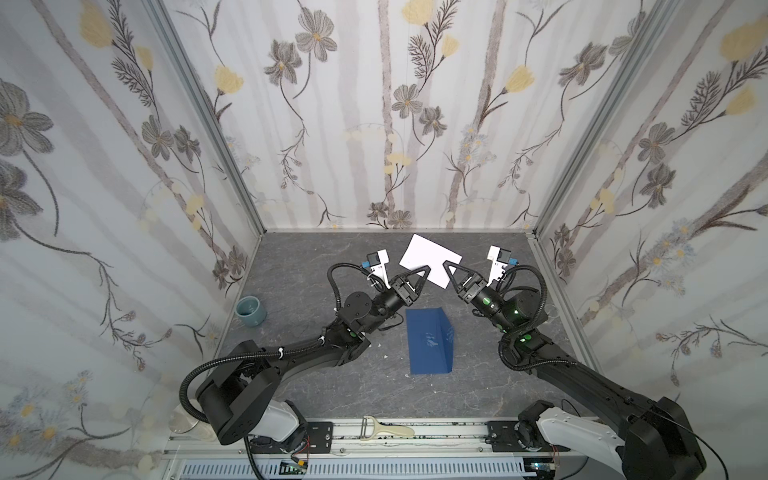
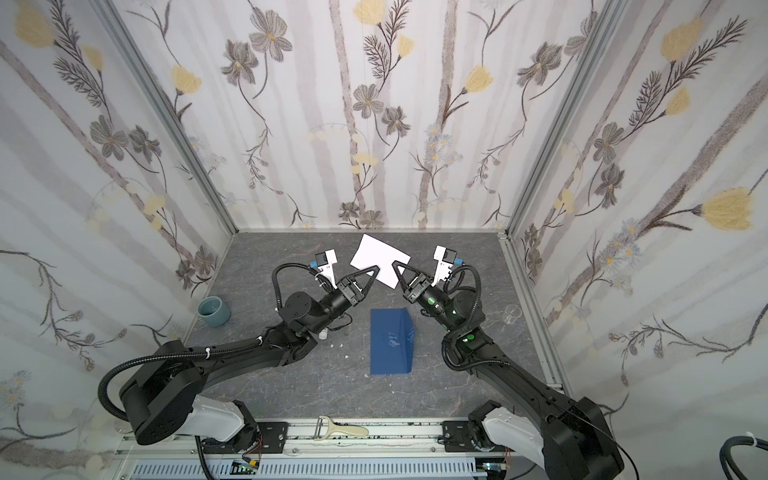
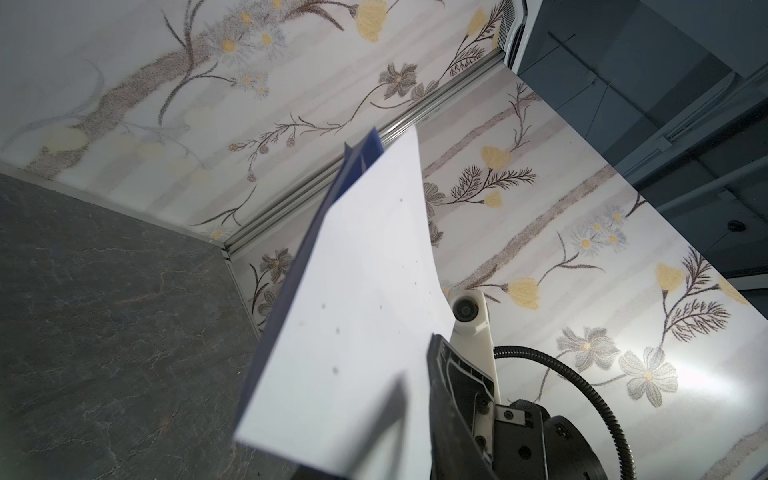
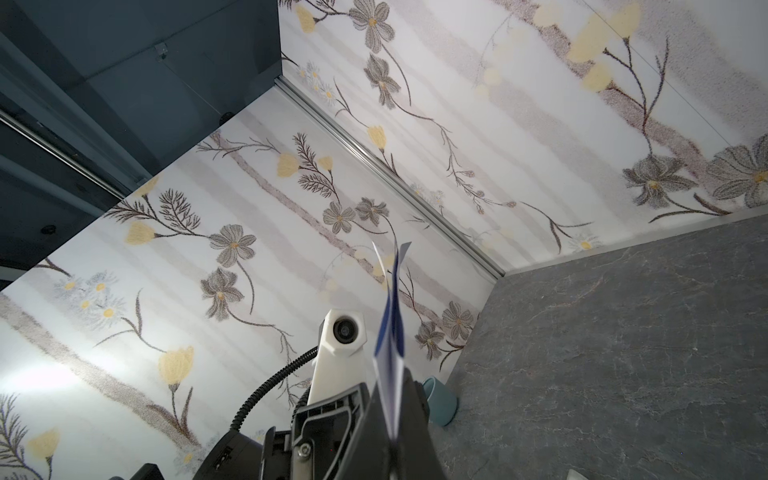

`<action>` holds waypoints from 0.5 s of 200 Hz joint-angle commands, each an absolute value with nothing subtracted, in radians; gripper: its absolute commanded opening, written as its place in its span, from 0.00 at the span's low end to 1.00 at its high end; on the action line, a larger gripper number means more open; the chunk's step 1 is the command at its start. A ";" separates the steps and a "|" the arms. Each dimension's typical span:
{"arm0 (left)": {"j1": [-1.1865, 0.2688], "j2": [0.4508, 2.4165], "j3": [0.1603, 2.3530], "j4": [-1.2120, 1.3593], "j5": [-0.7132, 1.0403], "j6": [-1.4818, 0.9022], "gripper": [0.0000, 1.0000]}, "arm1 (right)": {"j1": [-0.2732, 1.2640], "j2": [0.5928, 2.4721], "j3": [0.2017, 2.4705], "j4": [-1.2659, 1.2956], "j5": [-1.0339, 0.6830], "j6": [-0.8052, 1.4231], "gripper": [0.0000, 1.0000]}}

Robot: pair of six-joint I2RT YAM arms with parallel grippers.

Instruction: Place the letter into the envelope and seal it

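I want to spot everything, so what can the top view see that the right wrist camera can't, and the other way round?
Only a top view shows the dark blue envelope lying on the table, and the peeler. Only the right wrist view shows the letter edge-on, with blue showing inside its fold, pinched in the right tool. Both show the letter, the blue-green cup and the left arm's wrist camera.

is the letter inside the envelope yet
No, the letter is held up beyond the envelope, fully apart from it.
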State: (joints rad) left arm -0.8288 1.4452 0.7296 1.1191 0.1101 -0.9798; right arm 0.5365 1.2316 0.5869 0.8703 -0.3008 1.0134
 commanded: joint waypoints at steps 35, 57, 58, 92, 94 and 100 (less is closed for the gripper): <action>-0.820 1.468 0.760 1.177 0.166 -0.978 0.00 | 0.537 1.239 0.593 0.918 -0.326 1.025 0.13; -0.787 1.471 0.758 1.175 0.222 -1.006 0.00 | 0.516 1.218 0.607 0.842 -0.366 0.973 0.36; -0.785 1.471 0.759 1.174 0.226 -1.009 0.00 | 0.516 1.216 0.607 0.837 -0.366 0.970 0.36; -0.704 1.456 0.794 1.028 0.386 -1.001 0.00 | 0.435 1.146 0.639 0.643 -0.467 0.836 0.55; -0.698 1.453 0.800 1.010 0.397 -0.994 0.00 | 0.422 1.141 0.645 0.618 -0.485 0.825 0.55; -0.684 1.444 0.817 0.943 0.422 -0.974 0.00 | 0.389 1.133 0.656 0.571 -0.520 0.810 0.56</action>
